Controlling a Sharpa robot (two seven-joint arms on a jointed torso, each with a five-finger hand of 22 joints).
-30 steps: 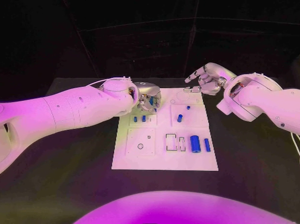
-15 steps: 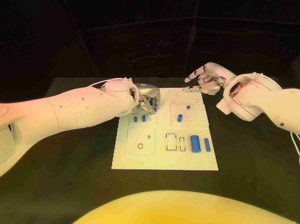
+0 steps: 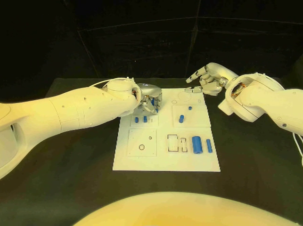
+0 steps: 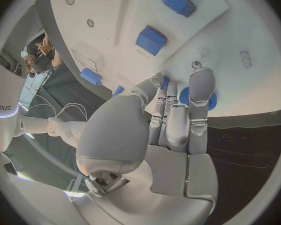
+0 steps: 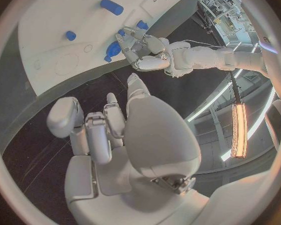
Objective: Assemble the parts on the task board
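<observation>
The left arm (image 3: pixel 63 115) reaches in over the table (image 3: pixel 69 179) and ends with the left hand (image 3: pixel 148 100) lowered over the far left part of the board (image 3: pixel 166 162). In the left wrist view its fingers (image 4: pixel 201 92) point down at the board and lie close together around a blue part (image 4: pixel 185 96), whose round end shows between them (whether they truly grip it or only touch it I cannot tell). Just beside that hand, two short blue parts (image 3: pixel 140 119) stand in the board's left half. Further right, a slanted blue part (image 3: pixel 182 118) and a small blue peg (image 3: pixel 190 108) sit in the upper right section. Nearer the robot, a thick blue cylinder (image 3: pixel 197 145) lies next to a thinner blue rod (image 3: pixel 209 146), both to the right of a dark rectangular slot (image 3: pixel 172 143). The right hand (image 3: pixel 207 80) hovers above the board's far right corner, off the surface, its fingers (image 5: pixel 97 132) loosely curled and apart, holding nothing.
</observation>
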